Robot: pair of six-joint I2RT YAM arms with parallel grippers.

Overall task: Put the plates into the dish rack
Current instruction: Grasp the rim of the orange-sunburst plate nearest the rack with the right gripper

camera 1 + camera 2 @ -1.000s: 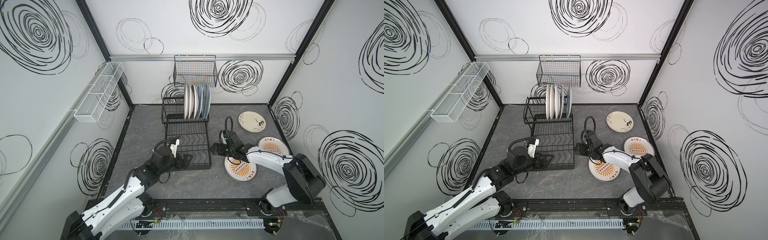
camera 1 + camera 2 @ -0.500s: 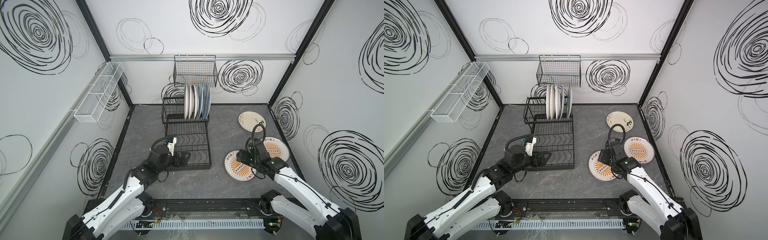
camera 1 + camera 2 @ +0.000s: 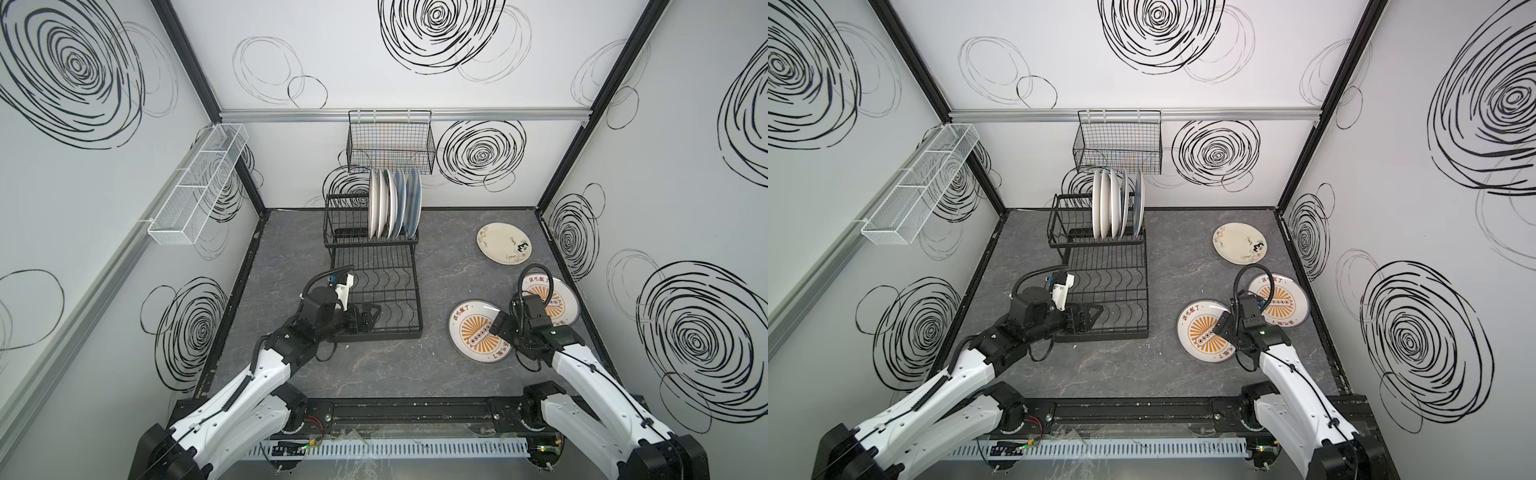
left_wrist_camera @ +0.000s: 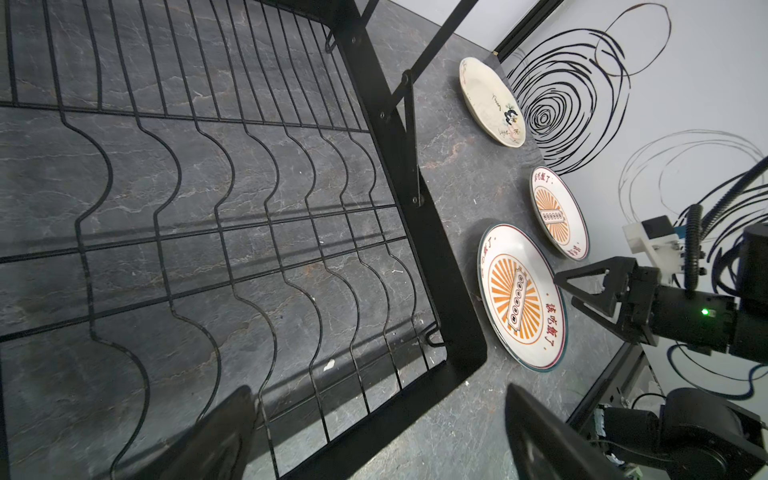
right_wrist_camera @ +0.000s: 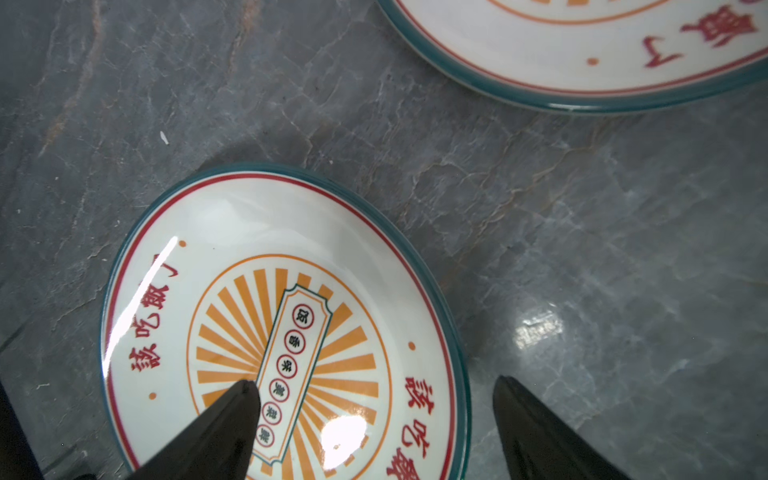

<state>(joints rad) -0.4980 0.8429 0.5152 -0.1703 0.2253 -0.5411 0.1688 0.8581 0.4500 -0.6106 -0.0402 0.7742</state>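
The black wire dish rack (image 3: 382, 334) (image 3: 1104, 337) stands mid-table, with several plates (image 3: 392, 208) (image 3: 1115, 208) upright in its upper shelf. Its lower tray (image 4: 436, 249) holds nothing. Three plates lie flat on the right: a near orange sunburst plate (image 3: 471, 332) (image 3: 1198, 332) (image 4: 519, 299) (image 5: 270, 224), a second sunburst plate (image 3: 561, 303) (image 5: 582, 50), and a cream floral plate (image 3: 503, 243) (image 4: 490, 104). My right gripper (image 3: 496, 328) (image 5: 376, 380) is open, one finger over the near sunburst plate's centre and the other outside its rim. My left gripper (image 3: 370, 318) (image 4: 378, 388) hangs open over the tray's front left corner, holding nothing.
A black grid basket (image 3: 390, 145) hangs on the back wall above the rack. A long white mesh basket (image 3: 199, 187) is fixed to the left wall. Walls close in on three sides, and the second sunburst plate lies close to the right wall.
My right arm has swung from beside the rack to the right and toward the front, and its open gripper now straddles the near sunburst plate's rim. The left gripper has barely moved.
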